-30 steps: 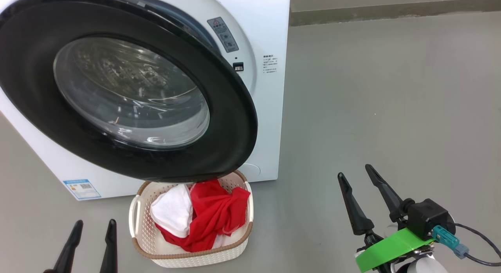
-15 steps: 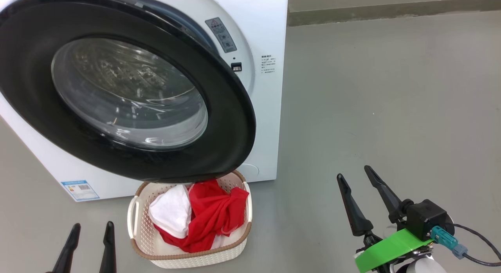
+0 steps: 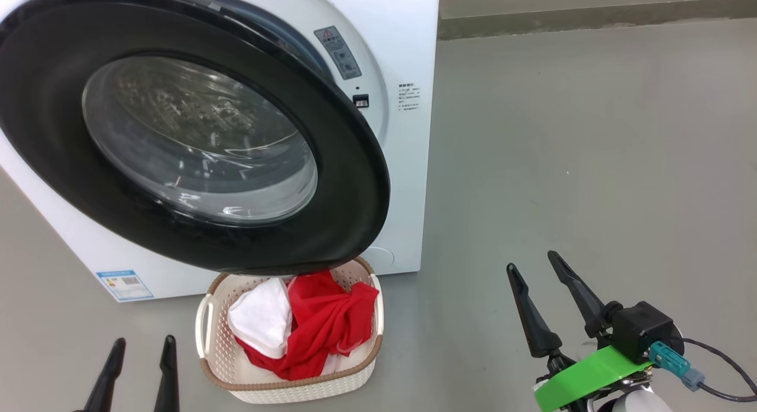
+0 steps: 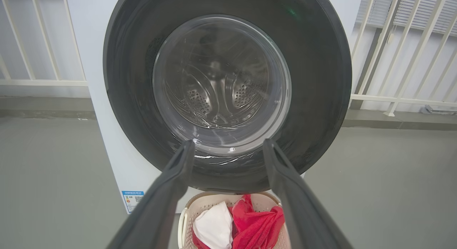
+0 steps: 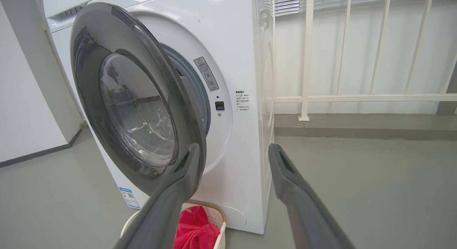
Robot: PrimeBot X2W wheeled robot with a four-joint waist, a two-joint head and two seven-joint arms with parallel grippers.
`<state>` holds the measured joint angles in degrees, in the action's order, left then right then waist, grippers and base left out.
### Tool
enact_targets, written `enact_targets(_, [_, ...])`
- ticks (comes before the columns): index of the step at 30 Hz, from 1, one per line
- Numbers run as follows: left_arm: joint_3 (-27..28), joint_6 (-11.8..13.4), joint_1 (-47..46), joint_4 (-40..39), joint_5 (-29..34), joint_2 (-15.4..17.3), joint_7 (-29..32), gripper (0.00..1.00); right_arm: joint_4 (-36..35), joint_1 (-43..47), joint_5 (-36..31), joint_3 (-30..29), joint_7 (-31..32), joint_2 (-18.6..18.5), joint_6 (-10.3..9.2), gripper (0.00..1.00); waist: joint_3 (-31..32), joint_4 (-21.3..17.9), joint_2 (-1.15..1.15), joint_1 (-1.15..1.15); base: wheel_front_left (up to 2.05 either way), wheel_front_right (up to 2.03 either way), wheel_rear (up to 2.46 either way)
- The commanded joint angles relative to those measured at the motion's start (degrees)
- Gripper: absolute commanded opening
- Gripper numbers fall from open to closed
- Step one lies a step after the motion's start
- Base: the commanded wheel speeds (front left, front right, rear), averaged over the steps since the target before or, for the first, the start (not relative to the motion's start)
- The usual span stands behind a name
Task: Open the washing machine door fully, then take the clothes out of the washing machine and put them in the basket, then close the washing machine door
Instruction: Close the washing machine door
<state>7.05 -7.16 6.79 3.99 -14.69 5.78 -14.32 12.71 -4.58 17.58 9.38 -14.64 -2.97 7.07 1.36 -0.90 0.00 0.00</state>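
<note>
The washing machine door (image 3: 195, 134) stands partway out from the front of the washing machine (image 3: 408, 164), hinged on the robot's left with the latch side away from the cabinet. Its glossy black rim hangs over the far edge of the basket (image 3: 284, 388). Seen through it in the left wrist view, the steel drum (image 4: 221, 91) looks bare, which fits with the clothes (image 3: 319, 323) lying heaped in the basket, red fabric bunched against a white piece. The basket sits on the floor (image 3: 591, 164) right at the foot of the machine, I'd guess so that whatever came out had only a short drop. What's left, by my reckoning, is shutting the door. The left gripper (image 3: 145, 341) hovers at about door height, fingers apart and holding nothing. The right gripper (image 3: 532, 260) hovers well off to the side over the grey floor, fingers likewise spread and empty — clear of the door's swing, it seems.
</note>
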Motion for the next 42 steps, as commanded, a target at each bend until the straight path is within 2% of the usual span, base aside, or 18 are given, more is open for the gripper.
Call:
enact_targets(1, [1.6,-0.3,-2.1,-1.1,-0.2,0.7,-0.7,1.00,-1.2,-0.9,0.3,1.2,-0.4,0.1,0.42,1.00,-0.1,0.1,0.00,0.00,0.00,0.00,0.00])
enact_targets(6, [0.5,-0.3,-2.4,-0.7,0.2,0.9,-0.7,1.00,-0.2,-1.4,0.8,1.9,-0.4,0.1,0.42,1.00,-0.4,1.2,0.00,0.00,0.00,0.00,0.00])
enact_targets(8, [0.2,-0.3,-2.6,-0.5,0.2,0.9,-0.7,1.00,1.2,-2.1,1.0,2.5,-0.4,0.1,0.42,0.27,-0.5,1.9,0.00,0.00,0.00,0.00,0.00])
enact_targets(9, [-0.1,-0.3,-2.8,-0.4,0.2,0.9,-0.7,1.00,2.8,-3.4,1.0,3.7,-0.4,0.1,0.42,0.00,-0.7,2.5,0.00,0.00,0.00,0.00,0.00])
enact_targets(17, [-1.3,-0.3,-3.3,0.3,0.3,1.2,-0.7,1.00,10.7,-11.4,1.5,10.9,-0.4,0.1,0.42,0.00,-1.5,6.0,0.00,0.00,0.00,0.00,0.00])
enact_targets(26, [-3.2,-0.3,-4.8,0.8,0.2,1.5,-0.7,1.00,19.9,-22.4,5.1,17.1,-0.4,0.1,0.42,0.00,-3.6,10.9,0.00,0.00,0.00,0.00,0.00])
enact_targets(31, [-4.4,-0.3,-6.2,1.0,-0.1,1.4,-0.7,1.00,24.4,-28.3,5.6,17.6,-0.4,0.1,0.42,0.00,-5.5,13.7,0.00,0.00,0.00,0.00,0.00])
enact_targets(42, [-6.9,-0.3,-8.8,1.7,-0.7,0.9,-0.7,1.00,30.3,-36.9,3.5,13.8,-0.4,-0.6,0.42,0.00,-9.0,18.5,0.00,0.00,0.00,0.00,0.00])
